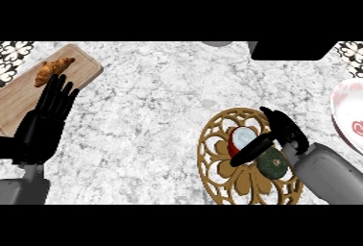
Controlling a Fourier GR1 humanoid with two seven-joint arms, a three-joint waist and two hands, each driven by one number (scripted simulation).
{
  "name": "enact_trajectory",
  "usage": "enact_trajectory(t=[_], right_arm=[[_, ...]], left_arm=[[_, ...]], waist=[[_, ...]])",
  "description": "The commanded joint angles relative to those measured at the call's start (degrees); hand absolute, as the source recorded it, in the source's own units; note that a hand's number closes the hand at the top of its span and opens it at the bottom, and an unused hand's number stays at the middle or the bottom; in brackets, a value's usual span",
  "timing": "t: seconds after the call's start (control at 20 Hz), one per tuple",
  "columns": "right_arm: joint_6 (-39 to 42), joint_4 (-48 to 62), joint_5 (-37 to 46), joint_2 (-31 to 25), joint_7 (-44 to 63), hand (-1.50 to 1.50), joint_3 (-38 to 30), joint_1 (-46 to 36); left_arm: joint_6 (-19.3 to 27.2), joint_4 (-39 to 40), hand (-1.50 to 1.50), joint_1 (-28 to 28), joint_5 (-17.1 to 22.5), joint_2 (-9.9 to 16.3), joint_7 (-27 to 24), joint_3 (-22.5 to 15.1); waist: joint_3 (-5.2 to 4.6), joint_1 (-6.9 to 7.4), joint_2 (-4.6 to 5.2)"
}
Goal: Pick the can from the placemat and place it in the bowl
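A red can (239, 140) with a silver top stands on the round gold openwork placemat (216, 144) at the lower right. My right hand (285, 133) is at the can's right side, its thumb (249, 151) crossing the can's near side and its fingers curled round the far side. The white bowl (346, 113) with a red pattern is cut off by the right edge, beyond the hand. My left hand (47, 117) rests open at the far left with its fingers straight up.
A dark green avocado (272, 164) lies on the placemat just below the thumb. A wooden cutting board (78, 69) with a croissant (52, 69) sits at the upper left, partly under my left fingers. A dark object (292, 50) lies at the top right.
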Motion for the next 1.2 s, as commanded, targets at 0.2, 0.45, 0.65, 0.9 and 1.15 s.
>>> enact_trajectory(t=[0.2, 0.45, 0.65, 0.9, 1.15], right_arm=[[6.92, 4.07, 0.95, -0.63, 6.76, 1.50, 1.92, -2.97], [8.31, 5.33, 1.42, -1.35, 3.36, 1.50, 3.67, -1.93], [8.69, 6.38, 3.14, 0.46, 3.10, 1.50, 4.27, -3.24], [18.59, -11.34, 10.90, -12.62, -30.46, 1.50, 15.64, 3.17], [15.95, -20.12, 20.98, -25.00, -48.56, 1.50, 19.29, 8.05]], left_arm=[[-0.97, 0.70, 0.00, 0.49, -0.87, -1.04, -1.63, 0.34], [-1.47, -2.77, 0.00, 1.78, 0.21, 0.28, 1.60, 1.10], [-3.31, 0.00, 0.00, 2.20, 0.77, -0.36, -0.66, 2.39], [0.23, -0.98, 0.00, 1.54, -0.78, -0.41, 1.31, 2.00], [-0.03, -1.09, 0.00, 2.32, -0.16, 1.27, 1.52, 4.12]], waist=[[0.28, 0.28, 0.54], [0.31, 0.33, 0.42], [0.29, 0.30, 0.55], [0.61, -2.25, -0.94], [0.74, -4.82, -1.30]])
